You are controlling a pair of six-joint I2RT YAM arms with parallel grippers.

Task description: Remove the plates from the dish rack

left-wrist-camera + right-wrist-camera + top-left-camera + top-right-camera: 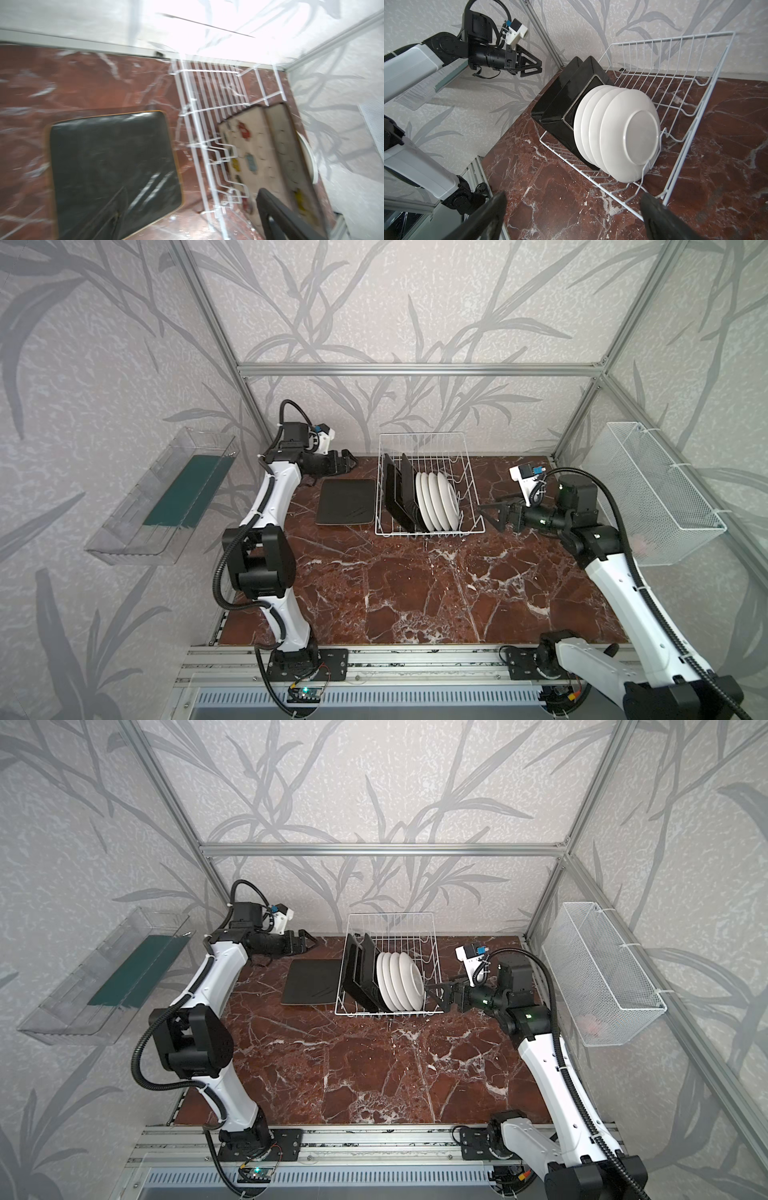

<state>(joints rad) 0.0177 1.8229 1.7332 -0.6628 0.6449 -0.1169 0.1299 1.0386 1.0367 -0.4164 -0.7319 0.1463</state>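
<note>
**One sq plate out of the rack, six plates inside**

A white wire rack [420, 443] sits at the back of a red marble table [415, 585].

Inside the rack, toward its left end, 2 sq plates [395, 493] stand on edge. Their black backs face right. Their cream faces w/ coloured flowers face left, as the L wrist view shows, though that view is blurred.

Just right of them, mid-rack, 4 round plates [438, 499] stand on edge, packed in a row. Their plain white undersides face right.

A flat plate [345, 502], also square, lies black back up on the table just left of the rack. A thin strip of marble shows between plate and wire.

L gripper [347, 458] hangs raised off the table, left of the rack's back-left corner and behind the flat plate. Its jaws stand apart w/ nothing between them.

R gripper [489, 514] hangs raised, just right of the rack near its front-right corner, pointing at the rack. Its jaws are spread wide and hold nothing.

A clear tray [166, 497] hangs on the wall well left of the rack. A mesh basket [652, 493] hangs on the wall well right of it.
</note>
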